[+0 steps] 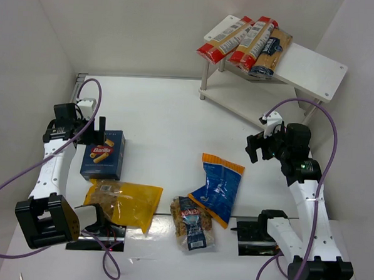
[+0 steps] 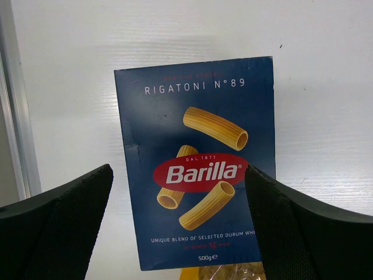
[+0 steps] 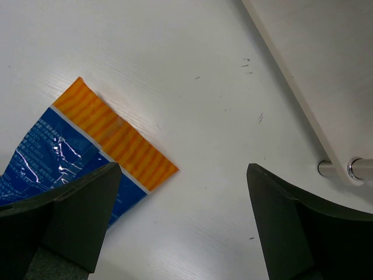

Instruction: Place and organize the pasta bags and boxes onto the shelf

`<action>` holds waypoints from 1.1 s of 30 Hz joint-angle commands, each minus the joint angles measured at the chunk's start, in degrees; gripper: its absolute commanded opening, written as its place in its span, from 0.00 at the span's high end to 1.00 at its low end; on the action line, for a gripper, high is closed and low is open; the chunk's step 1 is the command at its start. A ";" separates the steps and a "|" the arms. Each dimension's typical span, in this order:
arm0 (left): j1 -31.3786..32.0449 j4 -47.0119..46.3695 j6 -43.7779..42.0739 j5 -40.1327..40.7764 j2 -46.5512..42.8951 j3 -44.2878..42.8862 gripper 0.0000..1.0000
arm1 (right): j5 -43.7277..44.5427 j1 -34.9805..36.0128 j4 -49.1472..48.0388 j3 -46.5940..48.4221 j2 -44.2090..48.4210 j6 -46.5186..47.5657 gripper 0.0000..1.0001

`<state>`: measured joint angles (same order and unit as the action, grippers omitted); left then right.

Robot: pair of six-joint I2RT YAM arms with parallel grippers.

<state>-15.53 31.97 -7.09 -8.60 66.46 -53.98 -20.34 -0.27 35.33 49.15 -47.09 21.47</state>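
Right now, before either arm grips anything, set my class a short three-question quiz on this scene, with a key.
1. True or false: the left gripper is shut on the pasta box.
2. How many soft bags lie on the table?
3. What lies on the top board of the shelf: A spaghetti packs, B the pasta box, C nothing?
Key: 1 false, its jaws stand open; 2 three; 3 A.

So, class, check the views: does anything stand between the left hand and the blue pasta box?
Nothing visible does: the open left hand faces the pasta box with no object between them. The yellow bag lies at the box's near end.
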 commanded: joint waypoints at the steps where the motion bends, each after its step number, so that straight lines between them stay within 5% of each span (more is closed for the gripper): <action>1: 0.24 -0.24 1.03 -0.54 -0.54 -0.52 0.01 | 0.30 -0.34 -2.55 0.16 0.25 -0.56 0.03; 14: 0.24 0.81 -0.20 -1.94 -0.02 -1.04 0.01 | 0.30 -0.34 -3.08 0.16 0.77 -0.56 0.03; 22: 9.36 6.44 -1.95 3.06 11.05 -5.00 0.01 | 4.86 -0.34 -4.39 0.16 -1.51 -3.46 0.03; 33: 12.54 5.92 -0.73 6.92 15.46 -6.32 0.01 | 1.62 -0.34 -3.87 -0.37 3.06 -1.88 0.03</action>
<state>-3.60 37.45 -7.57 -3.79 80.99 -58.39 -17.67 -0.27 33.91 49.12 -45.69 19.00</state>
